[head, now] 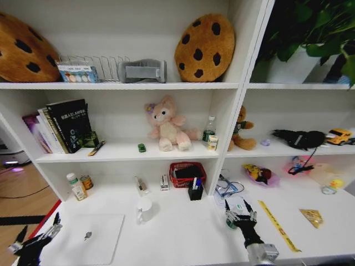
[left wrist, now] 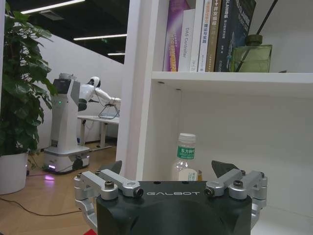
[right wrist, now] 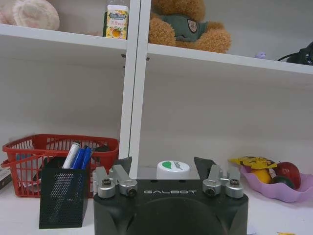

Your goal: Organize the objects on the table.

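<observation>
Left hand point(head: 33, 239), fingers spread and empty, hovers at the white counter's point(head: 188, 233) near-left corner, just left of the slim silver laptop point(head: 91, 238); right hand point(head: 239, 213) released.

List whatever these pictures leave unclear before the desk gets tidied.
- Pens in the mesh holder, right wrist view: the mesh hides their lower barrels, so their number is uncertain.
- White-topped jar, right wrist view: the right gripper hides its lower part; between the fingers or beyond them, unclear.
- Left gripper, head view: cut off at the bottom corner.
- Laptop logo, head view: too small to read.
</observation>
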Tool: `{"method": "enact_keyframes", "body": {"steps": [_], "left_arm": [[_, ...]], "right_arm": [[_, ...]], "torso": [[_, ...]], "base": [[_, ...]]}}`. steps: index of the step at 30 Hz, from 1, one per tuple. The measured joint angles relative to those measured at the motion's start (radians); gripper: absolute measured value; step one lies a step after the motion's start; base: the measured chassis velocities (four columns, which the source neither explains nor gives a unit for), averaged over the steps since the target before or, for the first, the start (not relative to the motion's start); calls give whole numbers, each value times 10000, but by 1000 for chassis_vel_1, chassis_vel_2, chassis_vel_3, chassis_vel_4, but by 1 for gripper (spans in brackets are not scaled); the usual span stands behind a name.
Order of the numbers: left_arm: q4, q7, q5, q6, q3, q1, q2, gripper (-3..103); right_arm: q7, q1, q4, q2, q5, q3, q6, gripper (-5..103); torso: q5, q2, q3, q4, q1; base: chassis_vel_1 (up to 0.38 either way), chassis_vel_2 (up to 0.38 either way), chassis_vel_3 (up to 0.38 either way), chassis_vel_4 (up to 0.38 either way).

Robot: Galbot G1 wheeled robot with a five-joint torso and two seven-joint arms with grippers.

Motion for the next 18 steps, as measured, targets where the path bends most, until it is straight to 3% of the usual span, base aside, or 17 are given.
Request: {"method": "enact_keyframes", "body": {"steps": [2, 3, 7, 11, 18], "left_arm": [[29, 4, 36, -1, 46, -27, 30, 100], [44, 5, 72, -3, 58, -61, 66, 100], [47, -3, 52, -3, 58, -114, 126, 100], [29, -8, 27, 28, 53, -141, 143, 100], [87, 45, 60, -13, 87, -112, 64, 100]], "right_arm": [[18, 7, 0, -20, 5, 4, -19, 66], [29, 30, -28, -56, 18, 13, -38, 56], [44, 43, -62, -84, 55, 27, -58, 51], [86, 17, -21, -85, 171, 29, -128, 31], [149, -312, 572, -17, 397, 69, -226, 31]], "torso": [[-2, 0, 0, 0, 0], [-2, 0, 0, 0, 0], [-1, 0, 0, 0, 0], [0, 0, 0, 0, 0], [1, -1, 1, 0, 1]], "base": [[0, 0, 0, 0], [0, 0, 0, 0], [0, 0, 0, 0], [0, 0, 0, 0], [0, 0, 0, 0]]}}
